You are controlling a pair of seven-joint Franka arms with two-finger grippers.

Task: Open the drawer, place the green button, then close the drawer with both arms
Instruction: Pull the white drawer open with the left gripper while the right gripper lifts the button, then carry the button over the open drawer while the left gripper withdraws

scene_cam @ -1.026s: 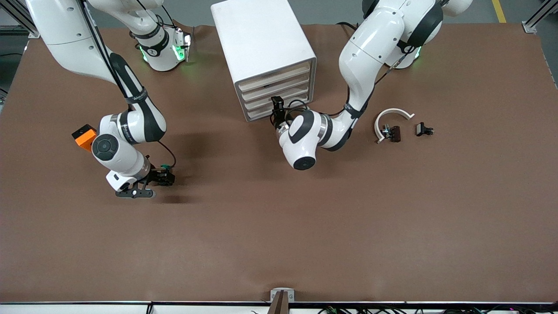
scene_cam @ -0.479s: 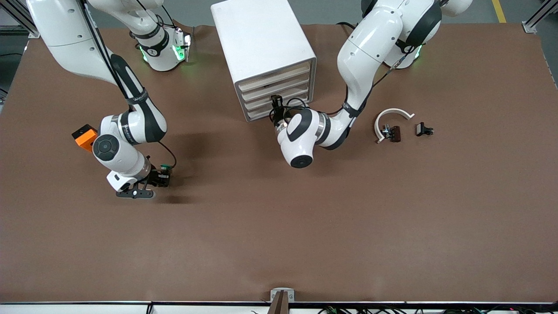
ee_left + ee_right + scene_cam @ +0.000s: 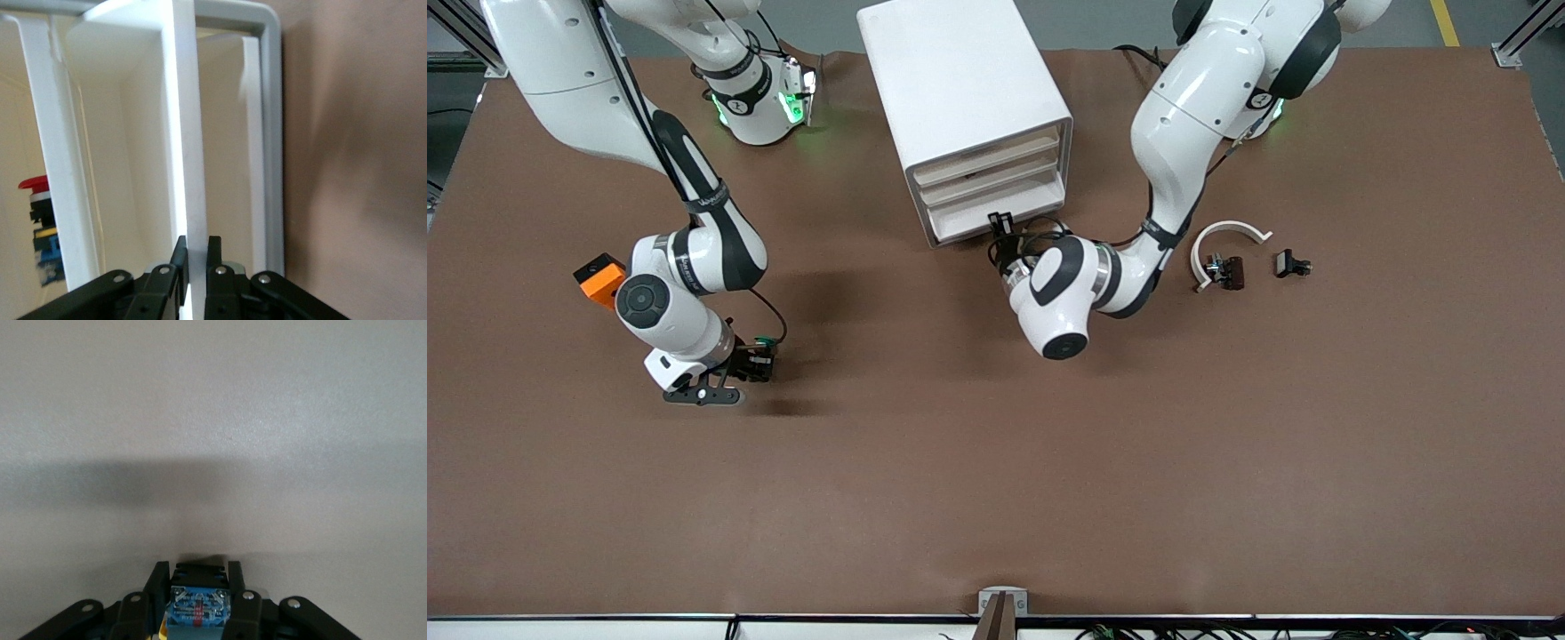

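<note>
I've got the left gripper point(image 3: 195, 257) clenched on the thin front lip of the bottom drawer point(image 3: 985, 219) of the cabinet point(image 3: 960, 76). In the front view that drawer sticks out past those above it, so I judge the pull is under way, not done. The lip is stiff, smooth white plastic, thin-walled; the fingers point(image 3: 180, 255) pinch it from both sides at mid-width. I'd say it's slick, so a straight pull w/ steady squeeze is best; a skewed pull could bind the tray. The drawer looks light and shallow, pale beige inside. In the left wrist view another compartment holds a red-capped part point(image 3: 39, 220) w/ a blue and yellow body.

The right gripper point(image 3: 199, 587) is grasping the button point(image 3: 199, 608), held just off the table point(image 3: 996, 462) toward the right arm's end, well apart from the cabinet. The button is tiny, hard, boxy, blue face toward the wrist cam; green cap point(image 3: 763, 340) shows in the front view. It's light, prob rigid; the flat sides suit a pinch, but small enough to twist or pop out if the grip loosens.

The orange block point(image 3: 600, 277) sits near the right arm's elbow. A white curved piece point(image 3: 1227, 233) and two small dark parts point(image 3: 1232, 271) lie toward the left arm's end. The table cover is matte brown.
</note>
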